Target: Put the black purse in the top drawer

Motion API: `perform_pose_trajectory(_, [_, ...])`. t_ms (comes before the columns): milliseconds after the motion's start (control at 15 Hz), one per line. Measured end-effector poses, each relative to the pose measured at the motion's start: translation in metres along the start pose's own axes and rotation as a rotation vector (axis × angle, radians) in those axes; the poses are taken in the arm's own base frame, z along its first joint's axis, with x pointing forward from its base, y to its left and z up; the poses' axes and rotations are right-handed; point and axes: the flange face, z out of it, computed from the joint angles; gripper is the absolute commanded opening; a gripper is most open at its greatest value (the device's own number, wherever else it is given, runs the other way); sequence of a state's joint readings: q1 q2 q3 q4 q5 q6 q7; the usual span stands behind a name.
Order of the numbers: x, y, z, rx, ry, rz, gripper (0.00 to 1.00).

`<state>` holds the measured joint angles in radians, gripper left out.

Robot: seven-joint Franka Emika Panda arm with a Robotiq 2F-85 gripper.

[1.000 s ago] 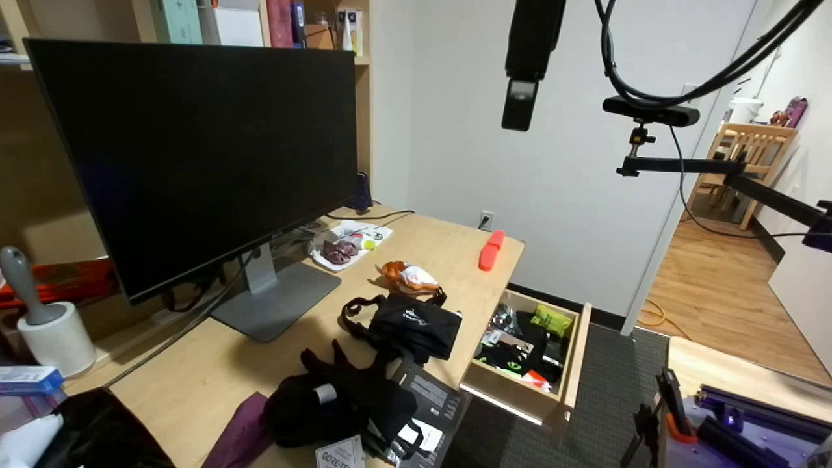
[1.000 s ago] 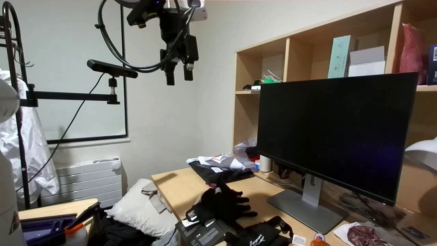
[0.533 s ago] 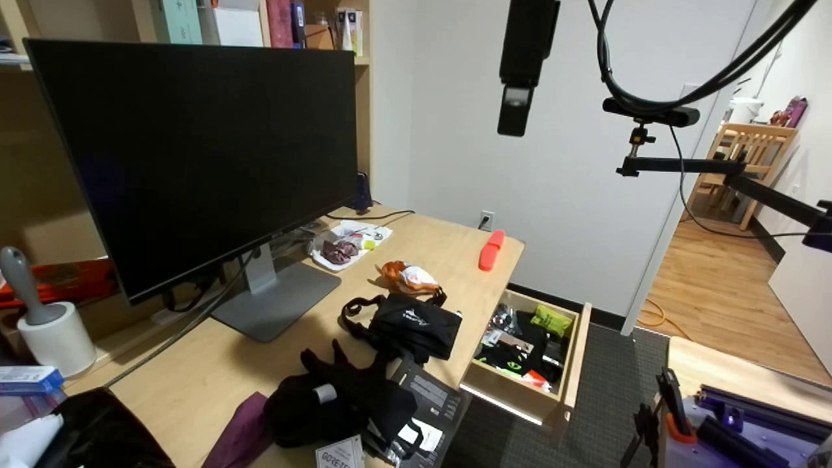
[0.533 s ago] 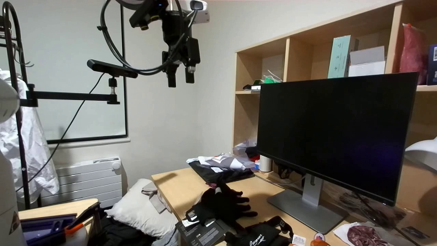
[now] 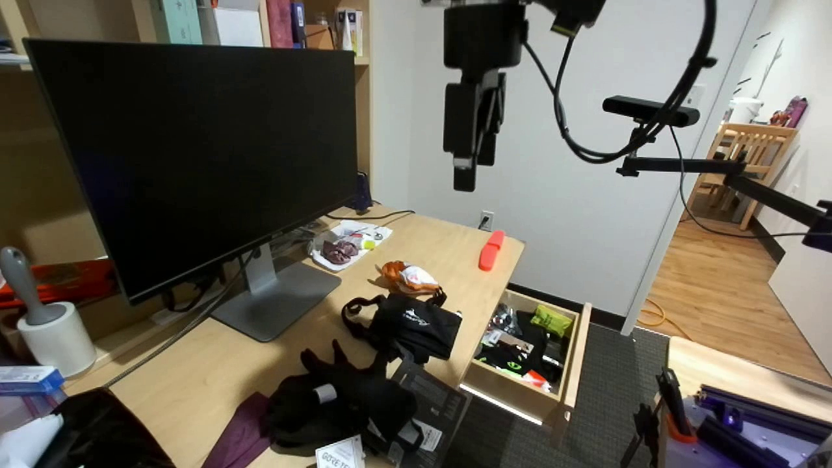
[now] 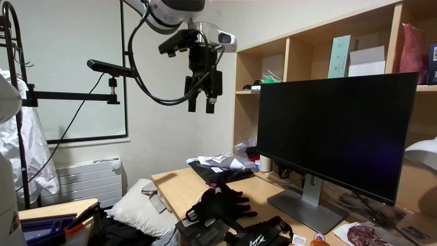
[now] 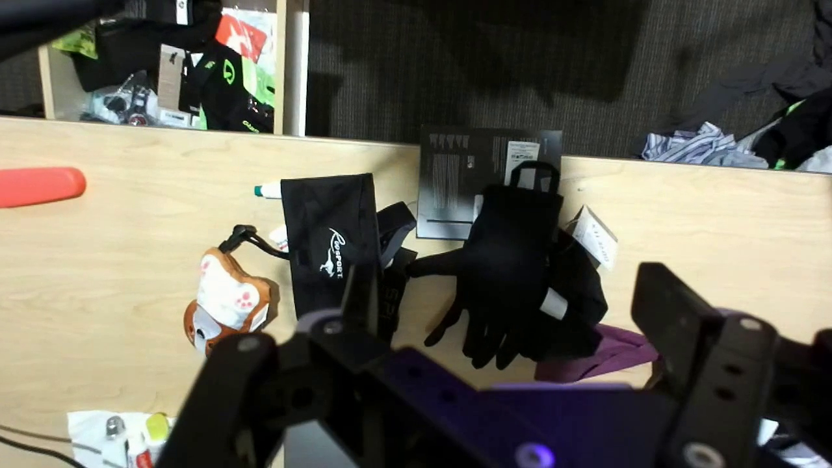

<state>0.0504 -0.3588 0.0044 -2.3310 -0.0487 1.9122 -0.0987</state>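
Note:
The black purse [image 5: 419,322], small and boxy with a white logo, lies on the desk near its edge, in both exterior views [image 6: 261,237]. It also shows in the wrist view [image 7: 330,227], partly behind a finger. The top drawer [image 5: 572,374] is pulled open and holds several packets and black items. It appears at the upper left of the wrist view [image 7: 280,71] and is out of view in an exterior view. My gripper [image 5: 475,169] is open and empty, high above the desk, fingers pointing down. It also shows apart from everything in an exterior view [image 6: 200,106] and the wrist view [image 7: 512,289].
A large monitor [image 5: 195,162] stands on the desk beside the purse. A heap of black gloves [image 7: 507,260] lies beside the purse, partly on a dark box [image 7: 448,182]. An orange-and-white pouch [image 7: 227,299] touches the purse's strap side. A camera arm [image 6: 68,96] stands behind.
My gripper has come down and moved across, leftward in one exterior picture and rightward in the other, nearer the desk. It stays open. The purse and the drawer have not moved.

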Motion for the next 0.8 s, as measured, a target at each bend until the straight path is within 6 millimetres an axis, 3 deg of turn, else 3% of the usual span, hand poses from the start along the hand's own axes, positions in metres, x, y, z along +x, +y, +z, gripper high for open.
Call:
perform_pose_trajectory(333, [0.037,0.03,0.063,0.016,-0.003,0.052,1.0])
perform_pose_trajectory(800, [0.068,0.069,0.139,0.025,-0.029,0.123,1.0])
